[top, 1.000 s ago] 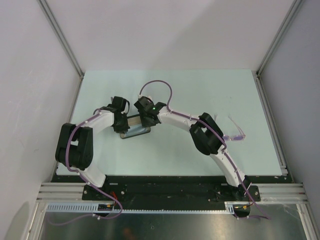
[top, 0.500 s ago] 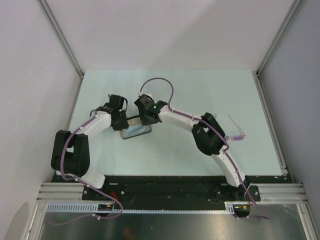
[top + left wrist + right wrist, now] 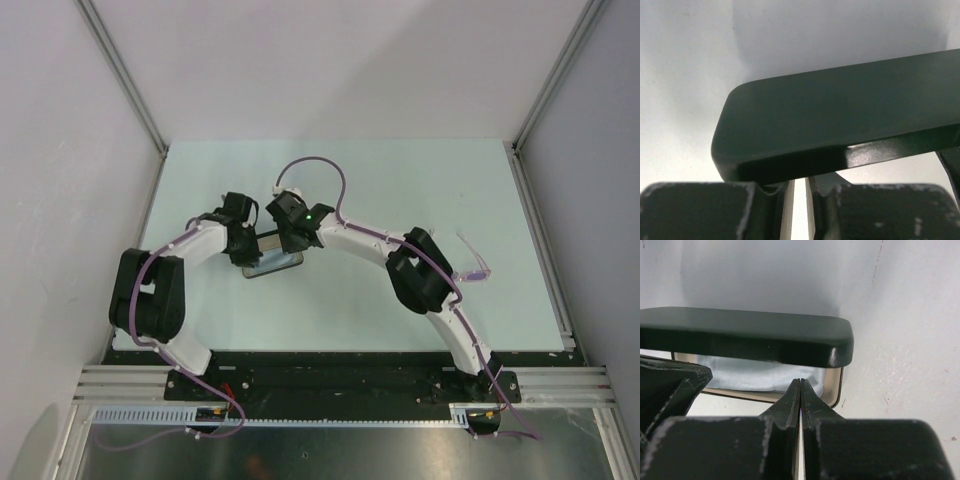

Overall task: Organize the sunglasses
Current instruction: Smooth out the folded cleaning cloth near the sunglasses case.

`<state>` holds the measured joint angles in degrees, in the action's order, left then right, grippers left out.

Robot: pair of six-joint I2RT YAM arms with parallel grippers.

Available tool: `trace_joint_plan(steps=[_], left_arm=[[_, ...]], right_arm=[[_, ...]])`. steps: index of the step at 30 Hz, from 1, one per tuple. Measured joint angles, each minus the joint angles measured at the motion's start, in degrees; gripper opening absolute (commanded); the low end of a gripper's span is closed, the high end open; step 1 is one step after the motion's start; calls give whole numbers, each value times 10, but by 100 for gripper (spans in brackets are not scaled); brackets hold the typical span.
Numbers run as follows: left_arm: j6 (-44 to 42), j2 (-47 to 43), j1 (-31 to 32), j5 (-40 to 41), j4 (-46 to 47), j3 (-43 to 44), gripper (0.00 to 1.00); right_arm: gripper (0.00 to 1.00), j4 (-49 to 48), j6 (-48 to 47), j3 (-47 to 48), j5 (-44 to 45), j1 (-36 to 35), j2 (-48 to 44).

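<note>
The sunglasses (image 3: pixel 472 268), thin pink-purple frame, lie open on the table at the right, beside the right arm's elbow and away from both grippers. The black case (image 3: pixel 275 264) lies left of centre with its lid (image 3: pixel 740 335) raised. A pale blue cloth (image 3: pixel 750 377) lies inside the metal-rimmed base (image 3: pixel 837 387). My left gripper (image 3: pixel 250 245) sits at the case's left end, its jaws (image 3: pixel 800 185) nearly closed under the lid's edge (image 3: pixel 840 125), holding nothing I can see. My right gripper (image 3: pixel 290 238) is shut, its tips (image 3: pixel 800 382) at the case's opening against the cloth.
The pale green table (image 3: pixel 400 180) is bounded by white walls and metal rails at the sides. The right arm's purple cable (image 3: pixel 320 165) loops above the case. The left gripper's body (image 3: pixel 665 385) shows at the left in the right wrist view.
The left arm's elbow swung out to the left and came back. Both grippers stayed at the case, which barely shifted. The sunglasses have not moved.
</note>
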<state>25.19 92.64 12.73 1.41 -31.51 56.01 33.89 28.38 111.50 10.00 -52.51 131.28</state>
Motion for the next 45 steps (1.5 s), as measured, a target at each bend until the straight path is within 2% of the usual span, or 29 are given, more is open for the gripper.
trace_joint_plan(steps=[13, 22, 31, 45], left_arm=[[4, 22, 1, 10, 1, 0, 13], [9, 22, 12, 25, 0, -4, 13], [10, 22, 16, 34, 0, -5, 13], [18, 15, 23, 57, 0, -6, 16]], right_arm=[[0, -8, -6, -7, -7, 0, 6], [0, -88, -37, -93, 21, -16, -7], [0, -110, -47, -110, 56, -24, -15], [0, -125, -67, -117, 36, -35, -40]])
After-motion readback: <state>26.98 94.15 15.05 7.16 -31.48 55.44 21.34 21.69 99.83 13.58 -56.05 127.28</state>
